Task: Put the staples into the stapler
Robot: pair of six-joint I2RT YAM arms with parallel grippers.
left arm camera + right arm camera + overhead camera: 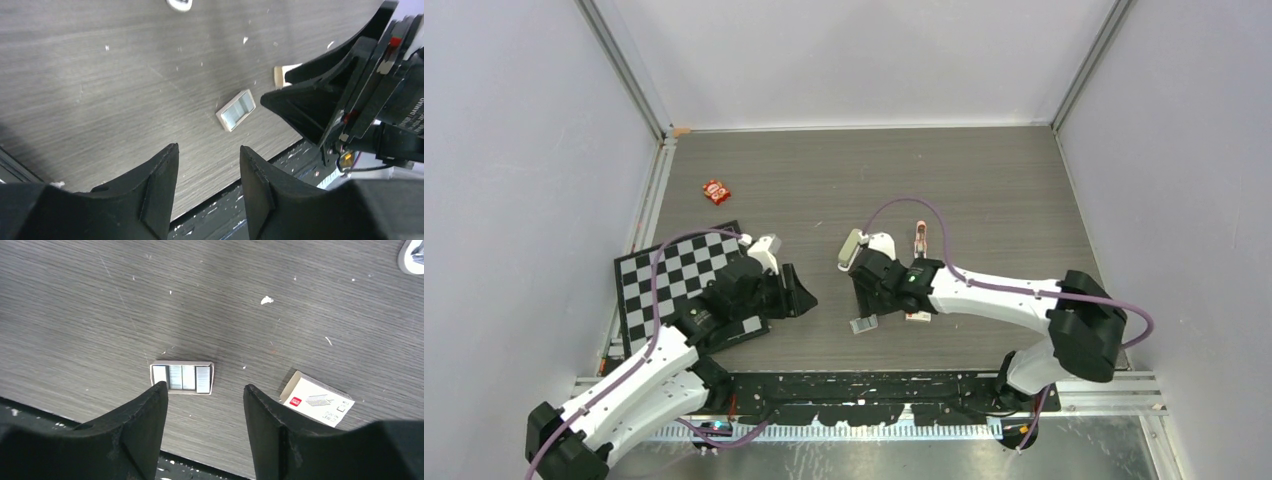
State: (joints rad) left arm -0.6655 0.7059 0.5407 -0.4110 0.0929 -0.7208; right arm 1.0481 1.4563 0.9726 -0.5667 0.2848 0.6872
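Note:
The pale beige-green stapler (852, 250) lies on the table just beside my right wrist, on its far-left side. The silvery staples (182, 378) lie in a small open white tray near the table's front edge; they also show in the top view (864, 325) and the left wrist view (236, 110). My right gripper (866, 296) is open and empty, hovering right over the tray, which sits just ahead of its fingertips (161, 390). My left gripper (799, 290) is open and empty, to the left of the tray, and in its own view (207, 150) it faces the tray.
A white staple-box sleeve (316, 399) lies right of the tray, also in the top view (917, 316). A small pink object (920, 238) lies behind the right arm. A checkerboard (674, 275) is under the left arm. A red packet (716, 191) lies far left.

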